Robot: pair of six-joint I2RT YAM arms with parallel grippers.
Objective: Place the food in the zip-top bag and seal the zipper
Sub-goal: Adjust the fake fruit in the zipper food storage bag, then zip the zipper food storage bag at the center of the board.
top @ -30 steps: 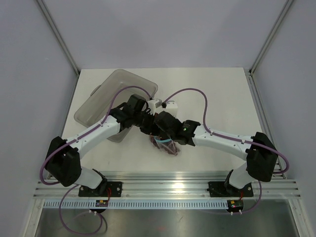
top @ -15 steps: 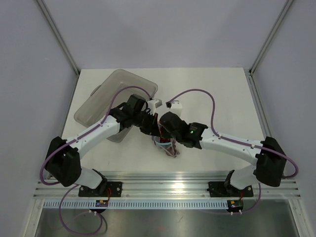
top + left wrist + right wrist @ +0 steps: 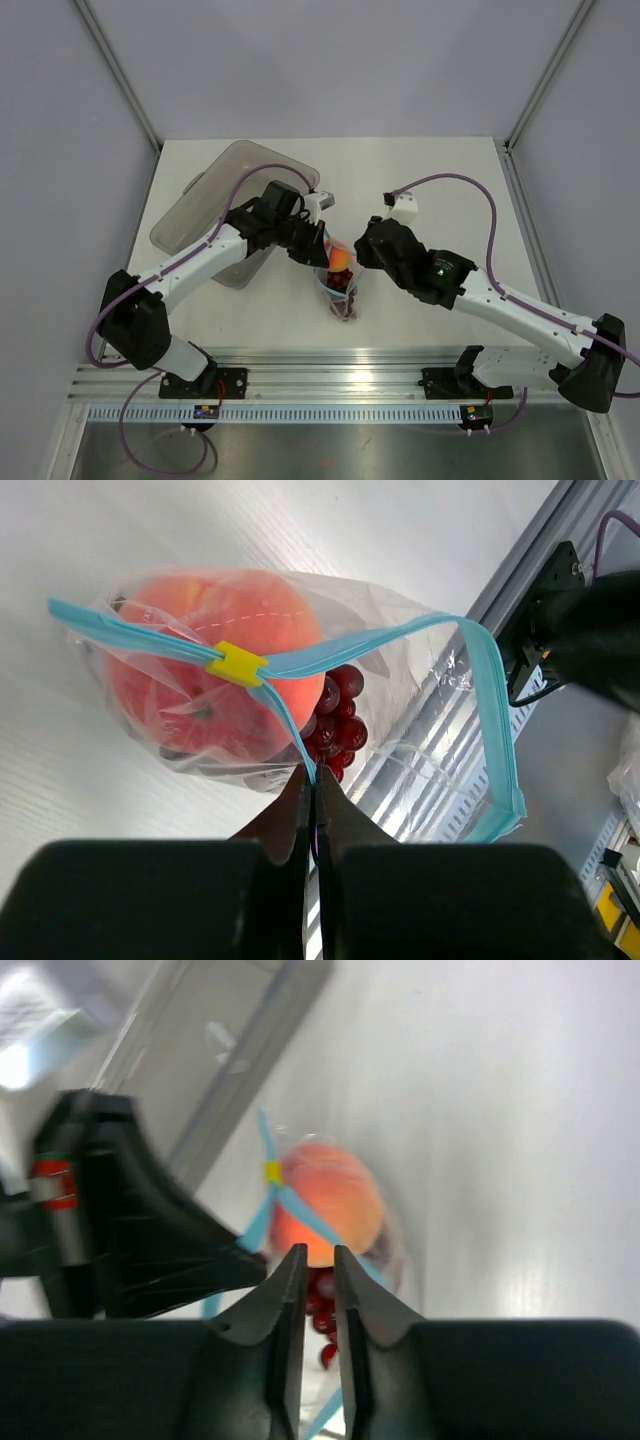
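Left end effector (image 3: 312, 780): your jaws are pressed together on the zipper (image 3: 490, 710), just beside its yellow slider (image 3: 238, 665).
Right end effector (image 3: 318, 1252): your jaws stand slightly parted and grip nothing; near the bag, apart from it.
Zip-top bag (image 3: 400, 680): hangs from your left grip over the near-centre worktop (image 3: 440, 180).
Food: peach (image 3: 250, 605) and grapes (image 3: 340, 715) both inside the bag.
Zipper: joined on one side of the slider, gaping on the other.

Left tool (image 3: 312, 778) pinched tight, right tool (image 3: 319, 1253) slightly parted, both pointing toward each other.
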